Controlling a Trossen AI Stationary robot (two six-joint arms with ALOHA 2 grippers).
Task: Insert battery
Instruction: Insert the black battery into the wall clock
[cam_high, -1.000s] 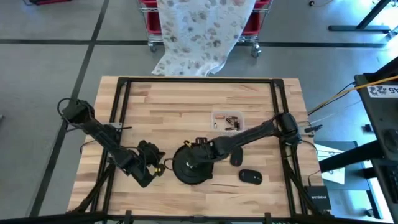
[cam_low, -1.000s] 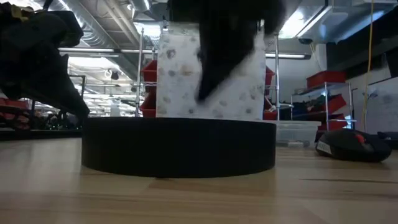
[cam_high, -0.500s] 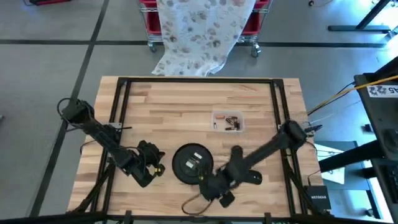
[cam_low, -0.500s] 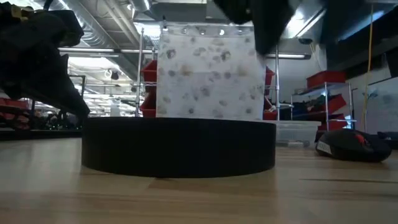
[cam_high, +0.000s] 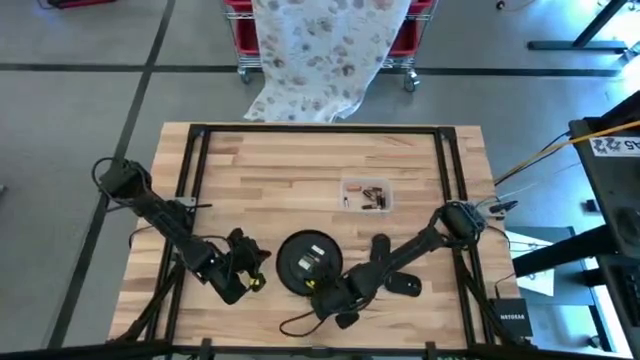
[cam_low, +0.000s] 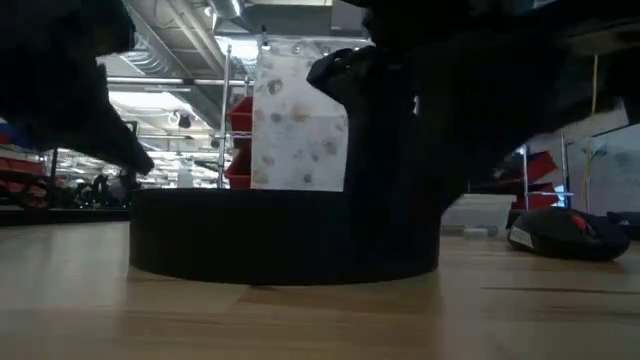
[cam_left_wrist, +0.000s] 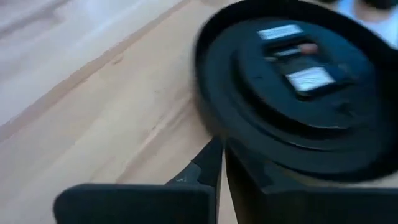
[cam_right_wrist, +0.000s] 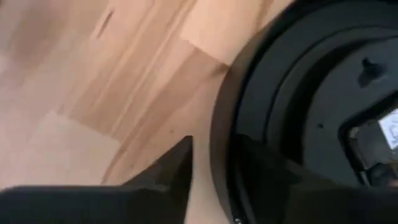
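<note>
The round black device (cam_high: 308, 262) is judged rigid and best steadied by its rim. Beside it, left tool (cam_left_wrist: 219, 163) is seen nearly closed and right tool (cam_right_wrist: 214, 163) open, both empty.

Matt black plastic disc (cam_high: 310, 262); smooth pale wood table (cam_high: 290, 170)

High view: even, bright overhead light, soft shadows on the bench (cam_high: 300, 165). Low view: backlit by ceiling strip lights (cam_low: 160, 81); the disc (cam_low: 285, 235) and the arms show as silhouettes, near bench surface out of focus. Both wrist views: motion blur; disc (cam_left_wrist: 298, 81) rim smeared, wood grain soft.
</note>
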